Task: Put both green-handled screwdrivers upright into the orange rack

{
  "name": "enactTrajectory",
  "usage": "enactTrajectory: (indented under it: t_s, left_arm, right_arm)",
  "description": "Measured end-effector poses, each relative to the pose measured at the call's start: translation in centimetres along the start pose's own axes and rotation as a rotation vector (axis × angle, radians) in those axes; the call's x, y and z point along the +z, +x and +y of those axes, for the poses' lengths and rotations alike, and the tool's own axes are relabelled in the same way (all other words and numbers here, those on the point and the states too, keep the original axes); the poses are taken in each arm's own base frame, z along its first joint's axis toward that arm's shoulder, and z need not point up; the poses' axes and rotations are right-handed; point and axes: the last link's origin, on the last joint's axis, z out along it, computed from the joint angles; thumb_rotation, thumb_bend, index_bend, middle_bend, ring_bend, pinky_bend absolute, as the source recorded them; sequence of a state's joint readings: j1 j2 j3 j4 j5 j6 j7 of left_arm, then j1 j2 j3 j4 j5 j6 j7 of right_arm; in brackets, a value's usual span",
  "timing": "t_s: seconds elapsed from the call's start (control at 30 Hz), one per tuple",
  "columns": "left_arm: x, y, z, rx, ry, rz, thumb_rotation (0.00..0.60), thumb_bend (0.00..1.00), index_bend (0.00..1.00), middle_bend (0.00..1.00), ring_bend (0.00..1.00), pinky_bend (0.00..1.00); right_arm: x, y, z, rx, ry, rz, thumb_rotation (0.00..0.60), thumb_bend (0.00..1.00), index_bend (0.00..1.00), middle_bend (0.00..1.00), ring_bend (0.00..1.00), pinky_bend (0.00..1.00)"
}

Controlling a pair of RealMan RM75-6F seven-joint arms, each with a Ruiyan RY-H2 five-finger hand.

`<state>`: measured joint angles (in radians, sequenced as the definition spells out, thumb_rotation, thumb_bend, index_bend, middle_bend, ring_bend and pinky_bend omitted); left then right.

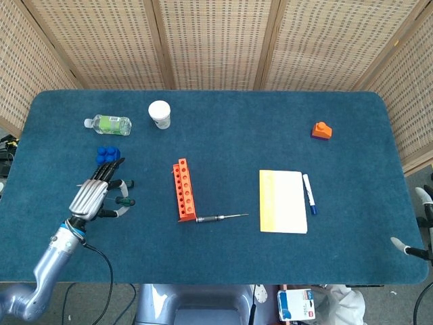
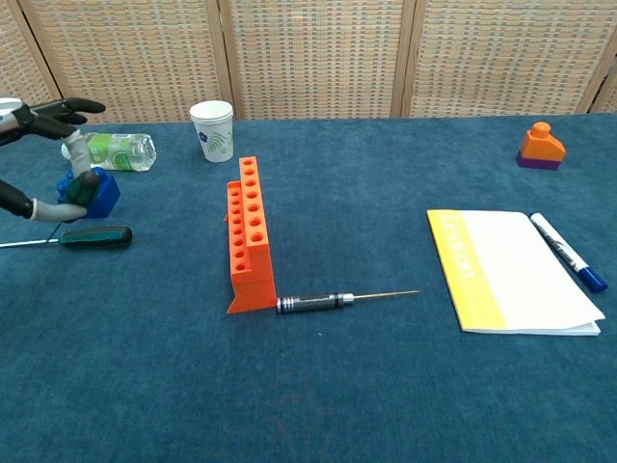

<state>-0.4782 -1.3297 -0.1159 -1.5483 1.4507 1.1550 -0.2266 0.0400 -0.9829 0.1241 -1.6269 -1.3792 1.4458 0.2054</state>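
The orange rack (image 1: pixel 183 191) (image 2: pixel 247 231) stands mid-table with its holes empty. My left hand (image 1: pixel 90 195) (image 2: pixel 39 154) is raised above the table's left side and pinches one green-handled screwdriver (image 2: pixel 85 187) (image 1: pixel 124 201) between thumb and finger, clear of the cloth. The second green-handled screwdriver (image 2: pixel 96 236) (image 1: pixel 126 184) lies flat on the cloth under the hand, shaft pointing left. Only fingertips of my right hand (image 1: pixel 409 245) show, spread and holding nothing, at the right edge of the head view.
A dark-handled screwdriver (image 1: pixel 220 217) (image 2: pixel 337 300) lies at the rack's near end. A blue brick (image 2: pixel 104 193), a bottle (image 2: pixel 114 149) and a paper cup (image 2: pixel 212 129) sit at back left. A yellow notebook (image 2: pixel 511 270), a marker (image 2: pixel 569 253) and an orange block (image 2: pixel 540 145) are to the right.
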Motion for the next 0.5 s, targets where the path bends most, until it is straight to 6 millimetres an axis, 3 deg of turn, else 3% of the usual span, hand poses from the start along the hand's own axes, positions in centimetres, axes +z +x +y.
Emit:
enactTrajectory:
  t_s: [0.27, 0.5]
  left_arm:
    - [0.8, 1.9, 3.4, -0.442, -0.188, -0.005, 0.6, 0.32, 0.64, 0.0, 0.0, 0.0]
    - [3.2, 1.6, 7.9, -0.735, -0.339, -0.054, 0.6, 0.32, 0.65, 0.0, 0.0, 0.0]
  right_arm:
    - [0.4, 0.0, 0.3, -0.008, -0.025, 0.006, 0.6, 0.0, 0.0, 0.0, 0.0, 0.0]
    - [0.8, -0.2, 0.5, -0.007, -0.04, -0.001, 0.6, 0.0, 0.0, 0.0, 0.0, 0.0]
